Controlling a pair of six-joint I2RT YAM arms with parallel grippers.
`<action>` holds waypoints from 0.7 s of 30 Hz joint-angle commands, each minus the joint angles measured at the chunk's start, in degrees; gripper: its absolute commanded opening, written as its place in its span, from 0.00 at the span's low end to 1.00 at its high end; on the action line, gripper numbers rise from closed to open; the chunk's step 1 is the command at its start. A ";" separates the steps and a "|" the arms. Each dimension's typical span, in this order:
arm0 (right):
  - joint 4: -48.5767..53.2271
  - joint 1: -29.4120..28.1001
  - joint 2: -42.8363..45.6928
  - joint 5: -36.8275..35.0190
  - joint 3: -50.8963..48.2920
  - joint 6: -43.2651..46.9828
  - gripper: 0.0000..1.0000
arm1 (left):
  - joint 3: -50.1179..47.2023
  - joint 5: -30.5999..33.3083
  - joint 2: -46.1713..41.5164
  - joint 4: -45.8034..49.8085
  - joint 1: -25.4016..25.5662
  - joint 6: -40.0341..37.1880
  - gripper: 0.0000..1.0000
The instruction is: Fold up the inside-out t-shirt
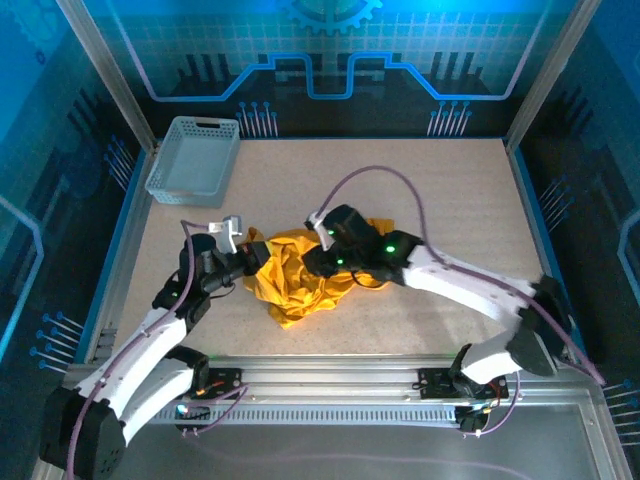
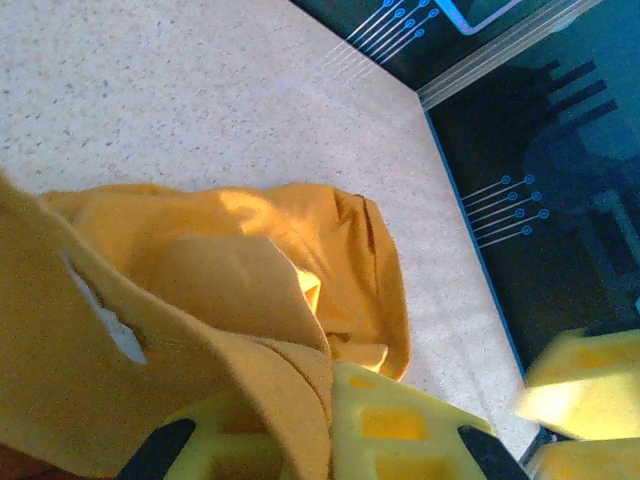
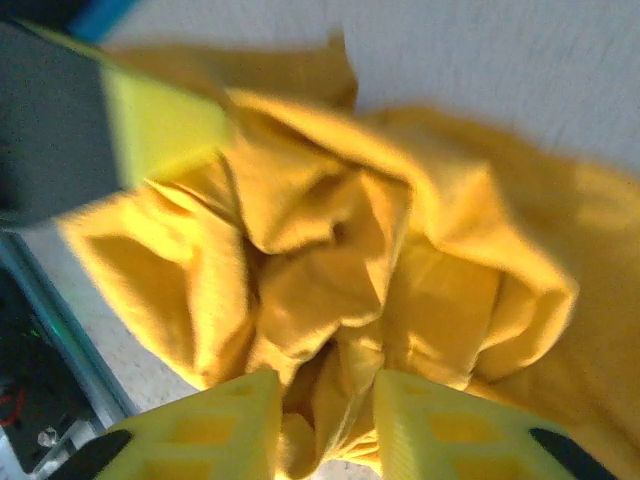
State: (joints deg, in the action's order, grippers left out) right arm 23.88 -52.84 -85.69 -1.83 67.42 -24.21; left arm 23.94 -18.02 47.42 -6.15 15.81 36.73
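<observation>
Speckled table (image 1: 450, 200), grey basket (image 1: 193, 160) far-left corner, crumpled t-shirt (image 1: 292, 280) centre

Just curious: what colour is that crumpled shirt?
The crumpled cloth t-shirt is mustard yellow; right wrist view shows it best.

arms (image 1: 150, 340): white shells, black joints | cables (image 1: 375, 172): purple | fingers (image 3: 200, 430): yellow, lattice-ribbed | LEDs (image 1: 388, 248): green, right wrist

no readable text anywhere; white tag (image 2: 105, 322) on t-shirt (image 2: 230, 290) illegible.
</observation>
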 commanded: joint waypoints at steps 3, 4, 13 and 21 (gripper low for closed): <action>-6.40 -0.42 -7.12 8.71 -0.36 -5.60 0.49 | -5.20 0.94 -3.88 -0.33 0.18 0.62 0.00; -7.30 -0.65 -7.95 9.43 -0.36 -6.12 0.51 | -5.78 1.04 -4.38 -0.06 0.18 0.62 0.00; -9.98 -2.75 -13.74 13.84 1.47 -7.95 0.51 | -8.56 1.15 -6.12 -0.54 0.18 1.98 0.01; 1.01 -4.01 -11.08 3.45 9.30 -1.69 0.03 | -7.87 1.91 -6.52 1.02 0.18 0.61 0.00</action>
State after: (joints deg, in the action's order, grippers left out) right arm 19.42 -56.10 -100.31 7.27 71.79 -29.28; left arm 15.94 -17.23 41.76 -5.87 15.81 37.56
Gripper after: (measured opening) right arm 0.062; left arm 0.090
